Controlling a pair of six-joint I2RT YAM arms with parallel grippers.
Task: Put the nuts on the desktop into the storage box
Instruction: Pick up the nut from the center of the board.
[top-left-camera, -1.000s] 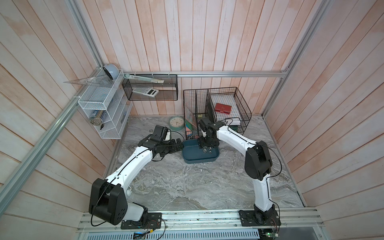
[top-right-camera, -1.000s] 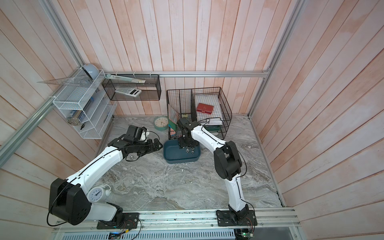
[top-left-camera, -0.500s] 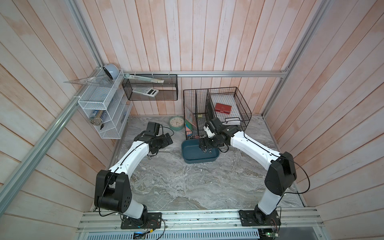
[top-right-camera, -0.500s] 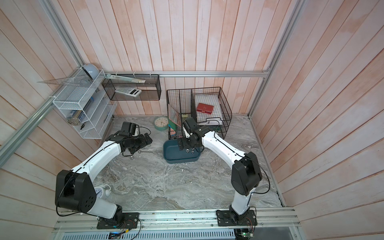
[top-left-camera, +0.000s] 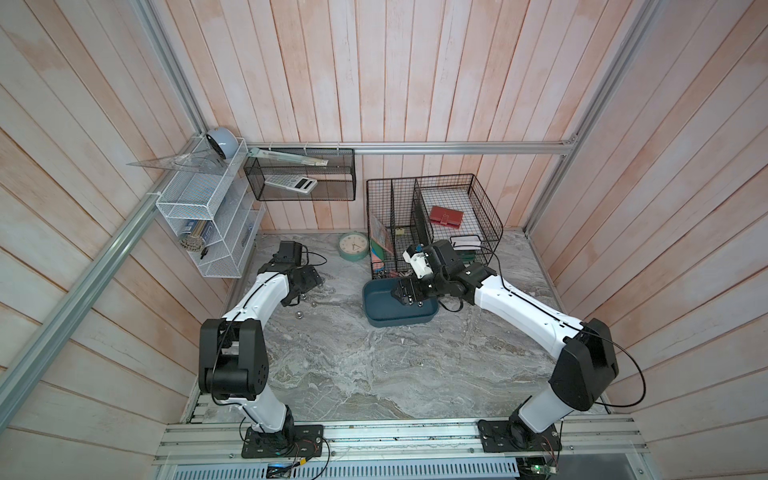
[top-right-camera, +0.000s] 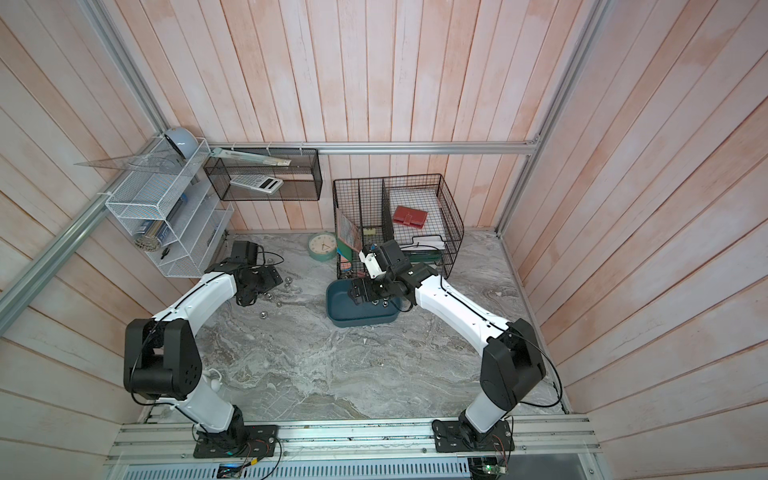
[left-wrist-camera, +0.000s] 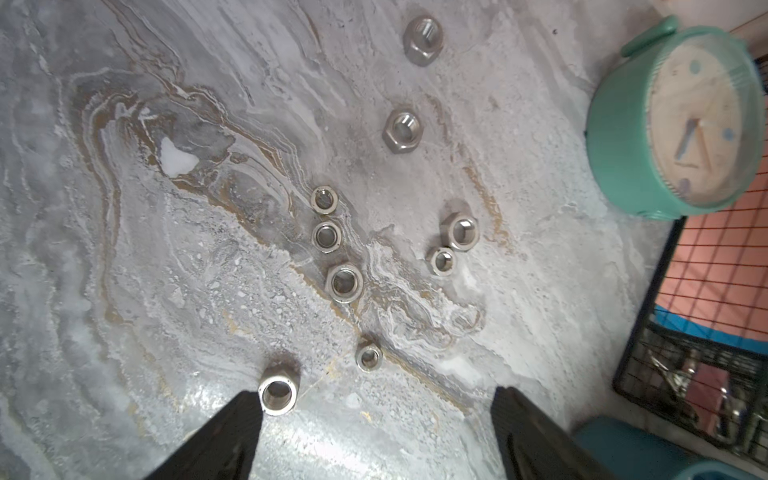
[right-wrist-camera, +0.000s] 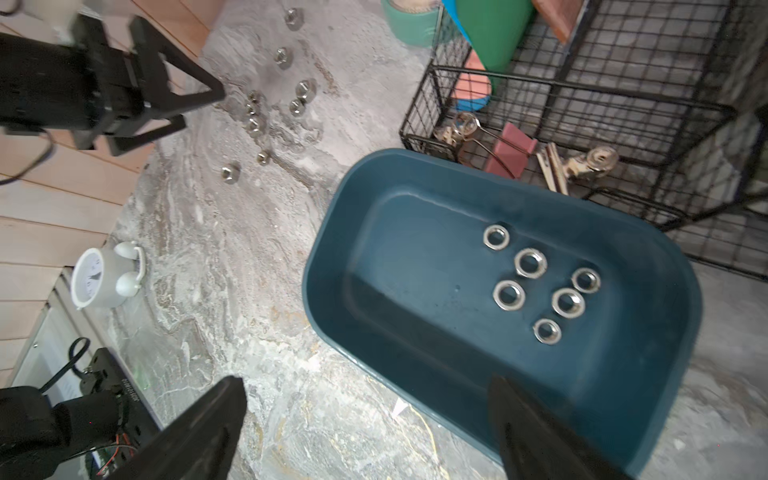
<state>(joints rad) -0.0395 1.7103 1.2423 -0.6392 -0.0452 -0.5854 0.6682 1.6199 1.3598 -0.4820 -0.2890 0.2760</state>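
Note:
Several silver nuts (left-wrist-camera: 344, 282) lie scattered on the grey marbled desktop (left-wrist-camera: 166, 291), and three show in a top view as nuts (top-left-camera: 298, 316). My left gripper (left-wrist-camera: 376, 397) hangs open over them. One nut (left-wrist-camera: 277, 395) sits just off the tip of one of its fingers (left-wrist-camera: 237, 424), nothing between the jaws. In both top views the left gripper (top-left-camera: 309, 280) (top-right-camera: 272, 279) is left of the teal storage box (top-left-camera: 399, 321). Several nuts (right-wrist-camera: 528, 262) lie inside the storage box (right-wrist-camera: 332, 249). My right gripper (right-wrist-camera: 365, 382) is open and empty over the box's near wall, seen from above as the right gripper (top-left-camera: 401, 293).
The black wire-mesh organiser (top-left-camera: 432, 224) stands right behind the box, with binder clips (right-wrist-camera: 511, 149) in its lower tray. The round green clock (top-left-camera: 353, 247) stands near the back wall. A white alarm clock (right-wrist-camera: 104, 278) stands at the desktop's left front. A white wire shelf (top-left-camera: 208, 220) hangs on the left wall.
My left gripper has drawn away from the box's left side, leftward to above the loose nuts. The right arm's elbow has swung out to the right, its gripper staying over the box.

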